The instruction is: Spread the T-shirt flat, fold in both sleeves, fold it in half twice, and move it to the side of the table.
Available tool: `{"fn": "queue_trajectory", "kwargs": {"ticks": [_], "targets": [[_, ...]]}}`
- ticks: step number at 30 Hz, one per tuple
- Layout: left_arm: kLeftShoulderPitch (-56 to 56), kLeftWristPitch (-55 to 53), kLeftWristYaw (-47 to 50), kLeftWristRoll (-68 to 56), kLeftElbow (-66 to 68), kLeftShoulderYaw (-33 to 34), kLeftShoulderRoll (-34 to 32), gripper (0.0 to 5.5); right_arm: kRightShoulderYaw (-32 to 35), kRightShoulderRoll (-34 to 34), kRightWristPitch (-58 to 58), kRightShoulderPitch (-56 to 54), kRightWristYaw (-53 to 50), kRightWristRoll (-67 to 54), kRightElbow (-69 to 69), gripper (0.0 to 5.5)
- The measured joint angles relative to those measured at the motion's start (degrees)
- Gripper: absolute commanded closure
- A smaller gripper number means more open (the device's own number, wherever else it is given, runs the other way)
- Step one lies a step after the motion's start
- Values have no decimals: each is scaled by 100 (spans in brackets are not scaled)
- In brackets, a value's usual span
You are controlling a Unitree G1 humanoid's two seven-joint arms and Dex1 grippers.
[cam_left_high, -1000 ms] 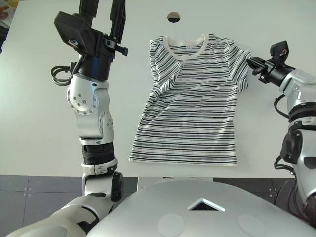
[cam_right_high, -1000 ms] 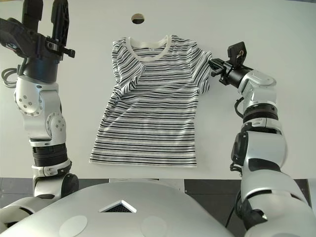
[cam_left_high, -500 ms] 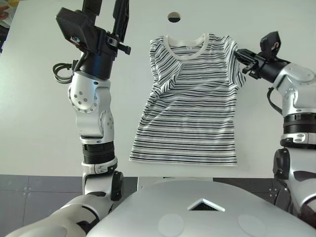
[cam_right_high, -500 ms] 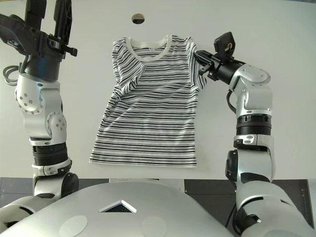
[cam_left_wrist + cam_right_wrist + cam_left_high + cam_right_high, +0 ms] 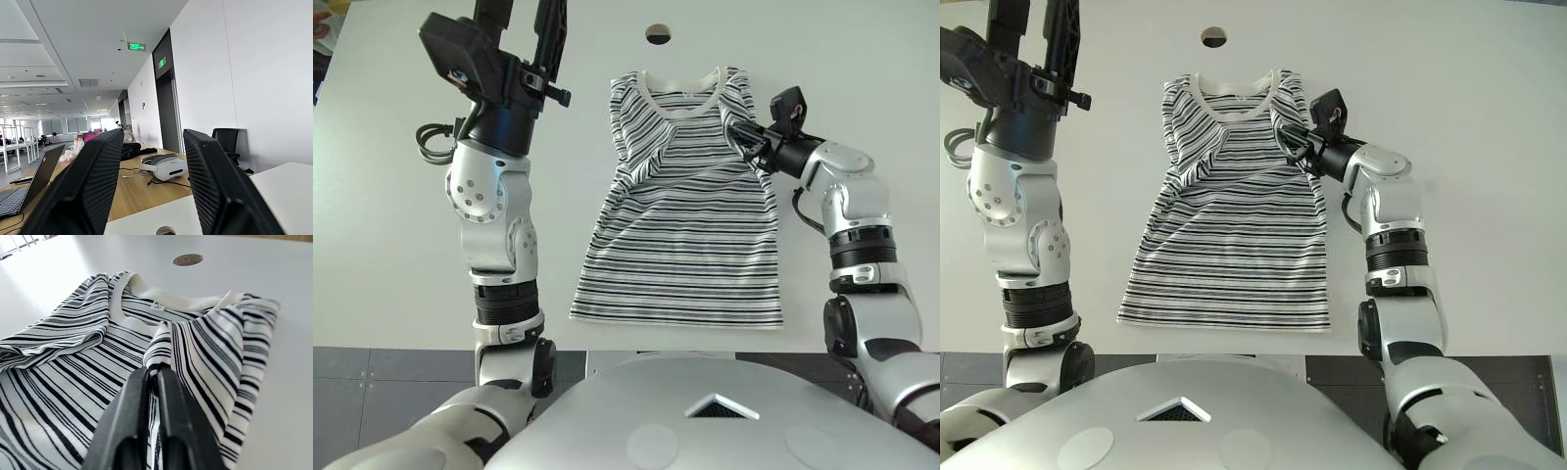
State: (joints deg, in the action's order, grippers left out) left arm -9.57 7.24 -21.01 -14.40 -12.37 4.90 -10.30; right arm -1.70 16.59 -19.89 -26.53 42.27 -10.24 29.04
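Observation:
A black-and-white striped T-shirt point(image 5: 680, 235) lies on the white table point(image 5: 382, 245), collar toward the far edge. Its sleeve on my left side lies folded in over the chest point(image 5: 636, 162). My right gripper point(image 5: 745, 147) is shut on the other sleeve point(image 5: 195, 340), holding it doubled inward over the shirt's upper right chest. In the right wrist view the right gripper point(image 5: 151, 377) pinches striped cloth between its dark fingers. My left gripper point(image 5: 524, 24) is raised high above the table's left side, open and holding nothing, well clear of the shirt.
A round cable hole point(image 5: 658, 34) sits in the table beyond the collar. A looped black cable point(image 5: 429, 149) hangs by my left arm. Bare table stretches to the left and right of the shirt, and the front edge runs just below the hem point(image 5: 675, 321).
My right gripper has swept leftward from beside the shirt, carrying the sleeve in over the chest. The left arm has barely shifted.

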Motion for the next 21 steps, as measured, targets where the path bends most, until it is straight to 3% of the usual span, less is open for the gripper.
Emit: {"fn": "queue_trajectory", "kwargs": {"ticks": [3,6,11,15,19,21], "targets": [[0,0,1,-4,3,1,-11,324,11,-78,32,-66,-6,-15,149,415],[0,-1,3,-42,9,1,-14,324,6,-85,14,-59,112,-27,60,415],[4,-68,-4,-51,-8,-18,-50,324,-208,73,-538,478,410,-239,-1507,415],[352,-67,-318,153,-92,-124,-436,324,100,811,-1018,1358,1015,-854,-3043,415],[1404,600,-1332,413,-45,2,-1528,324,1259,1823,1046,2842,2908,-1478,-3770,415],[2115,1616,-1924,902,140,48,-2319,324,1604,2356,1957,3808,3801,-1454,-3734,415]]}}
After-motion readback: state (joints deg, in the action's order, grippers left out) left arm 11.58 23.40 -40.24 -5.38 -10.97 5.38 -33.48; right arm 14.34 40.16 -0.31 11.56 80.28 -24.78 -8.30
